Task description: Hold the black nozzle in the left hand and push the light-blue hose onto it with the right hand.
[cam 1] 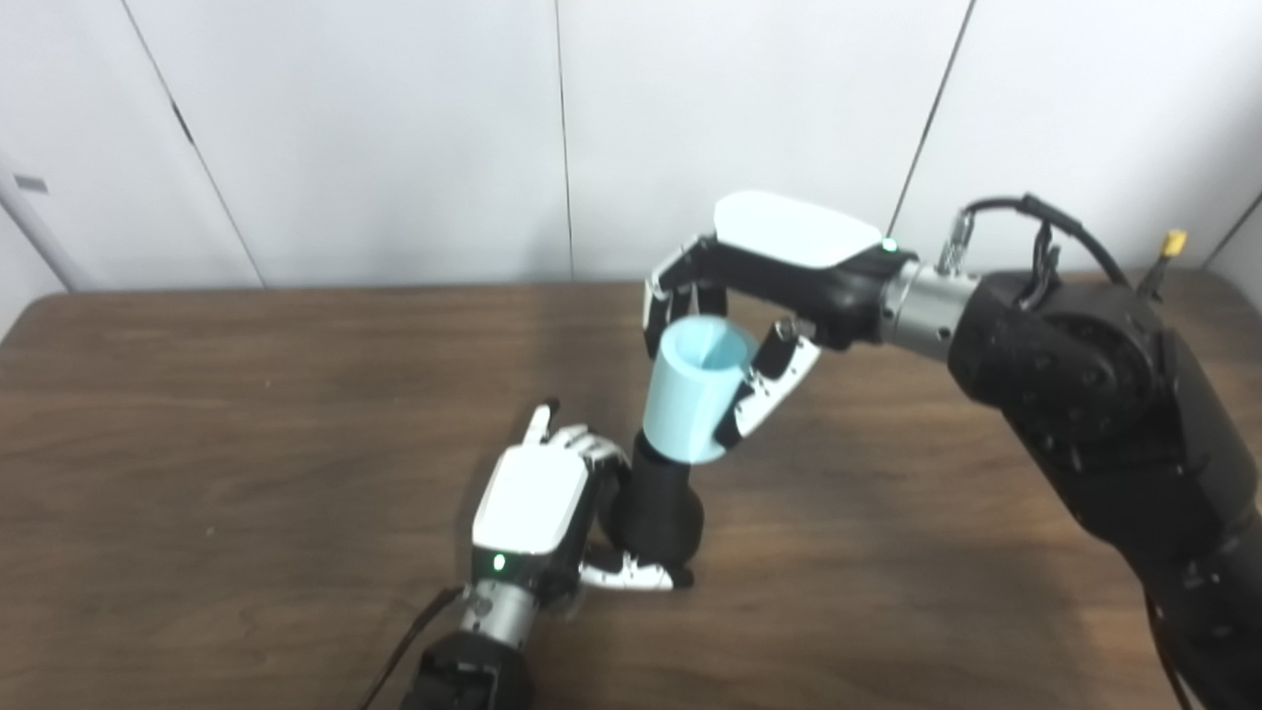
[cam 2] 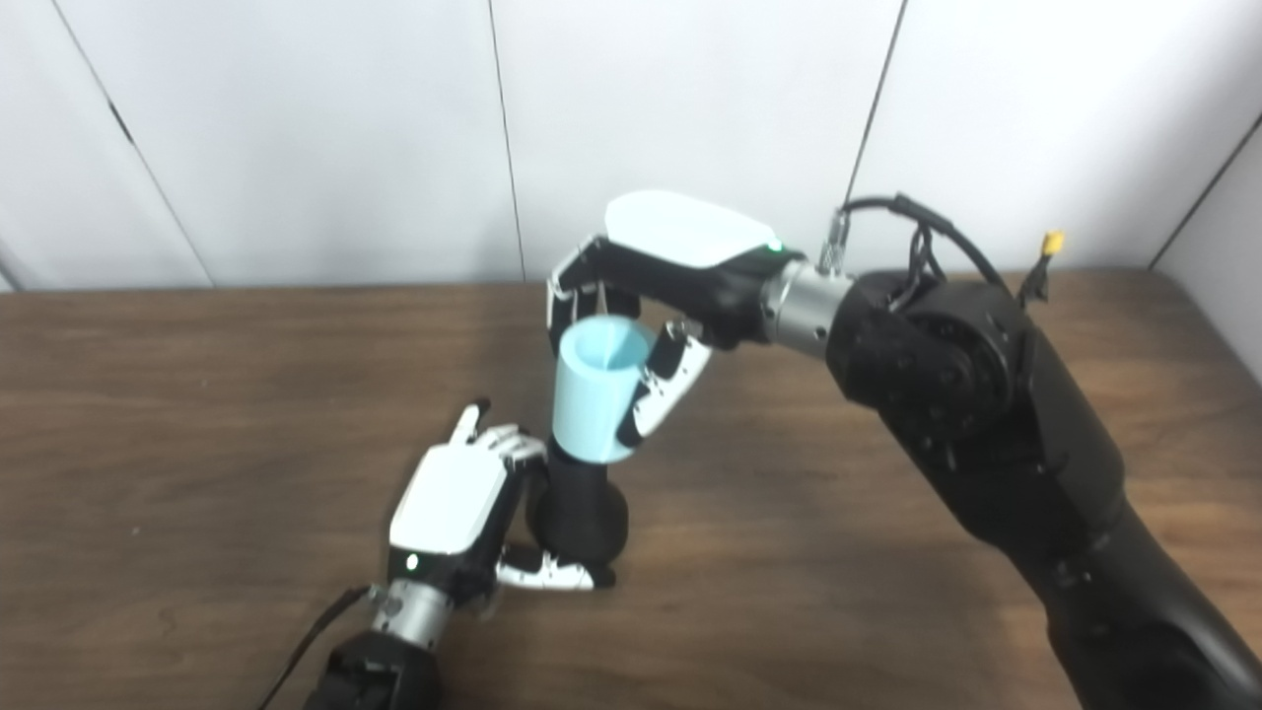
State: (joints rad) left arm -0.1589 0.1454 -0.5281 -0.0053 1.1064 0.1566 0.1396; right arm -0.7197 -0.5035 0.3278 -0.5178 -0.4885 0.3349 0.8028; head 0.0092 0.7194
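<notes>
Hose seated on nozzle tip; misalignment risk.
Left hand (cam 1: 537, 503) grasps black nozzle (cam 1: 663, 508) upright on table (cam 1: 246, 444); right hand (cam 1: 759, 286) grips light-blue hose (cam 1: 690, 390) directly above, tilted. An off-axis push could jam the hose or tip the nozzle.

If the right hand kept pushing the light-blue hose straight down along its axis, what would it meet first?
The black nozzle, gripped by the left hand. The hose, held in the right hand, already sits over the nozzle's top, so further travel seats it deeper; how far it overlaps is hidden.
</notes>
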